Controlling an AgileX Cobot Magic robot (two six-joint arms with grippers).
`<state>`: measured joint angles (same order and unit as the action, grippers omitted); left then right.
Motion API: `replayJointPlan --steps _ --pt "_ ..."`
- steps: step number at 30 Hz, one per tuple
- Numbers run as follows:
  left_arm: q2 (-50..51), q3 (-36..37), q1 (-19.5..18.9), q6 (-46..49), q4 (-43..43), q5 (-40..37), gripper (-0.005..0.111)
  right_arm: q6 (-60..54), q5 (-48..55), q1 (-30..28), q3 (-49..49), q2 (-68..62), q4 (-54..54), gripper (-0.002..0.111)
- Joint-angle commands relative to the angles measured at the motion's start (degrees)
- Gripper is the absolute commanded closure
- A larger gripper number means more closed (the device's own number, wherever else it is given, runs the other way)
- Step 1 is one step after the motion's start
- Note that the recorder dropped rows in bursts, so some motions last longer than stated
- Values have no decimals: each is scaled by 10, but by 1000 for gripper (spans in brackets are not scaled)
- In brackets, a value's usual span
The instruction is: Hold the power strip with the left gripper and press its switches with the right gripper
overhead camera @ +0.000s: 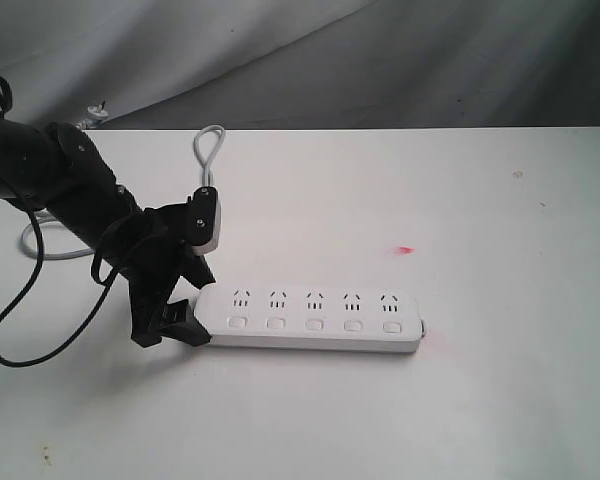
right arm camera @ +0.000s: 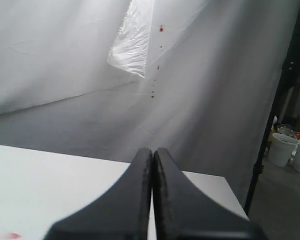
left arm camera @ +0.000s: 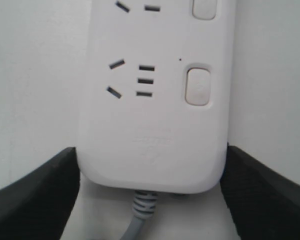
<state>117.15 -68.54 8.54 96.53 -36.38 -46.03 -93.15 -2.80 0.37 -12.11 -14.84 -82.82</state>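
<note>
Black fingers of our left gripper fill the close view, one on each long side of the power strip, straddling its cord end across the width. From those fingers the strip runs straight away, flat on the white table, its five switches in a row along one long edge; the grey cord exits back between the fingers. Our left arm reaches in low, wrist bent down to the tabletop. Our right gripper has its fingers pressed together, held above the table and aimed at the backdrop; the strip is nowhere ahead of them, so we judge this arm must swing round before pressing.
</note>
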Motion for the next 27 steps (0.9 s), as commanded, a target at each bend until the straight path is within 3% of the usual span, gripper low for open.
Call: replayJointPlan --steps 1,5,9,27 --pt "-2 0 0 -1 -3 -2 37 393 -1 -4 6 3 365 108" --pt "-2 0 0 -1 -3 -2 37 617 5 -4 29 3 595 108" --pt "-2 0 0 -1 -3 -2 37 743 8 -4 74 11 696 108" --pt "-2 0 0 -1 -3 -2 37 758 80 -4 121 121 723 108"
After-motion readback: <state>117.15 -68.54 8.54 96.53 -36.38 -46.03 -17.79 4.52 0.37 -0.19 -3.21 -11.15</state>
